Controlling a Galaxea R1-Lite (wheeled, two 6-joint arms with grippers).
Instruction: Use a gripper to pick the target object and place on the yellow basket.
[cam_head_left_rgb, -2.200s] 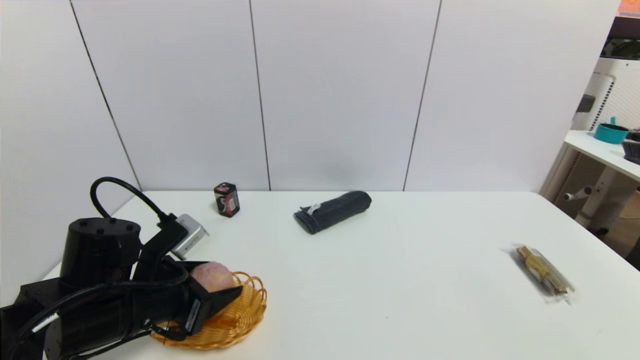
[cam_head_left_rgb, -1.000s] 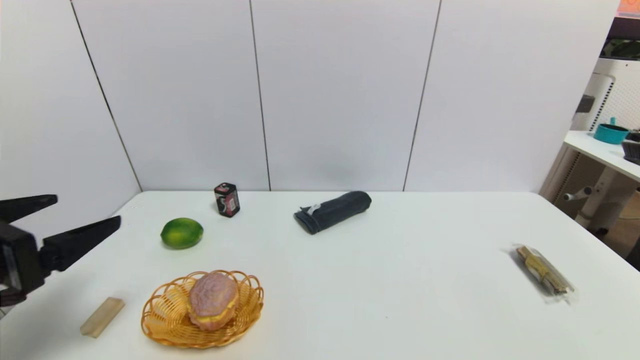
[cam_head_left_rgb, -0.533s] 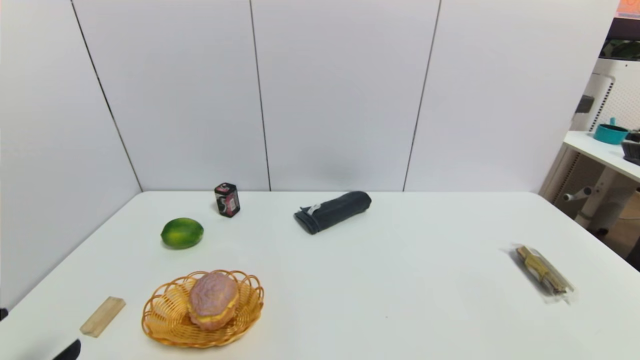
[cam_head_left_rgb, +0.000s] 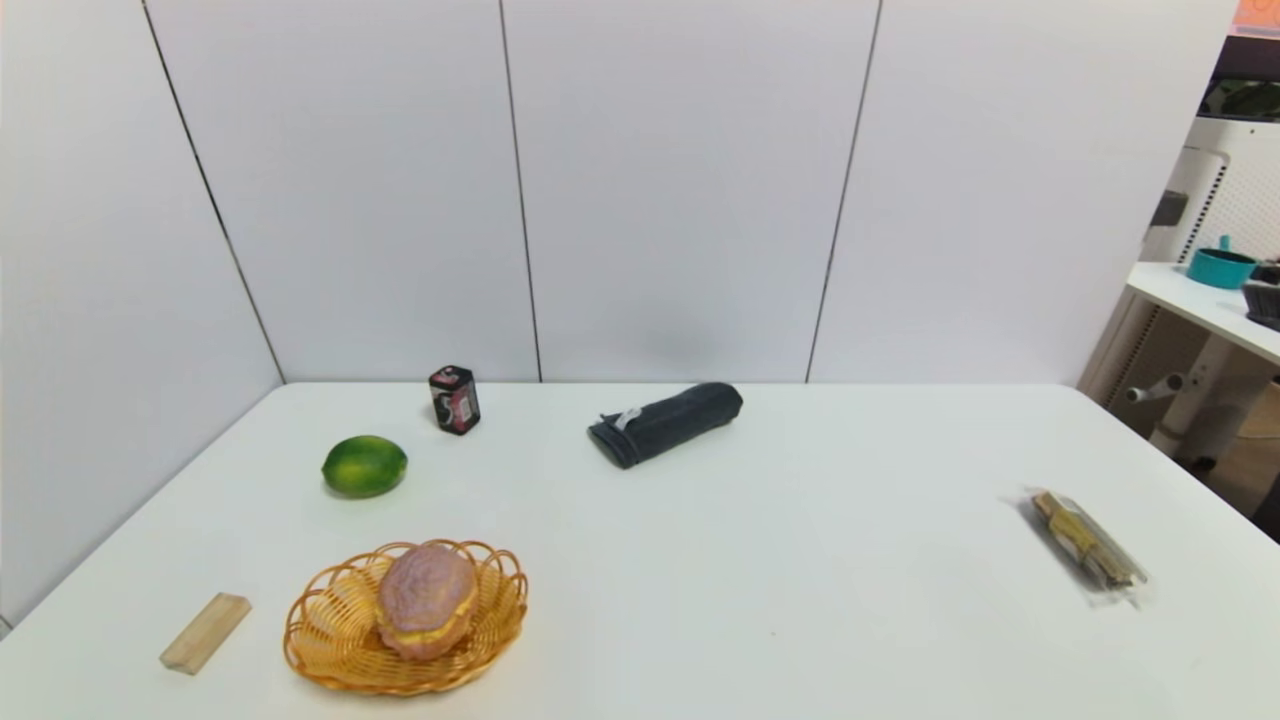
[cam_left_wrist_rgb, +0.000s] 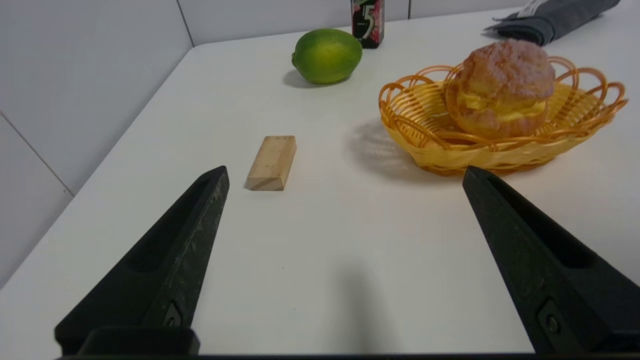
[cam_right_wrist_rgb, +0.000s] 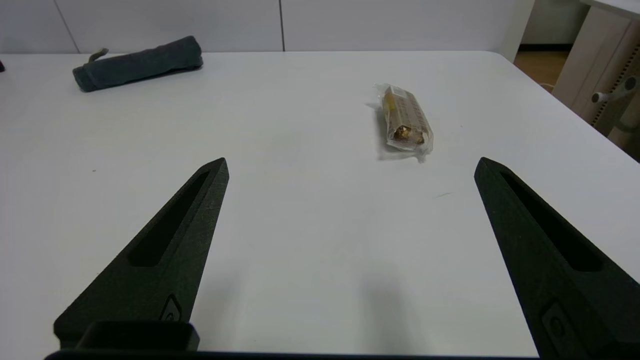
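The brownish-pink cream-puff bun (cam_head_left_rgb: 427, 599) with its yellow filling band lies inside the orange-yellow wicker basket (cam_head_left_rgb: 330, 650) near the table's front left. The left wrist view shows the same bun (cam_left_wrist_rgb: 502, 87) resting in the basket (cam_left_wrist_rgb: 425, 150). My left gripper (cam_left_wrist_rgb: 345, 172) is open and empty, drawn back near the table's front edge, well short of the basket. My right gripper (cam_right_wrist_rgb: 350, 167) is open over bare table on the right side. Neither gripper shows in the head view.
A green lime (cam_head_left_rgb: 364, 466) and a small black-and-red box (cam_head_left_rgb: 454, 399) sit behind the basket. A wooden block (cam_head_left_rgb: 205, 632) lies to the basket's left. A rolled dark cloth (cam_head_left_rgb: 665, 422) lies mid-back, and a wrapped snack (cam_head_left_rgb: 1088, 538) is at the right.
My left gripper let go of the bun in the basket, lifted away to the left and dropped out of the head view. The bun stays in the basket.
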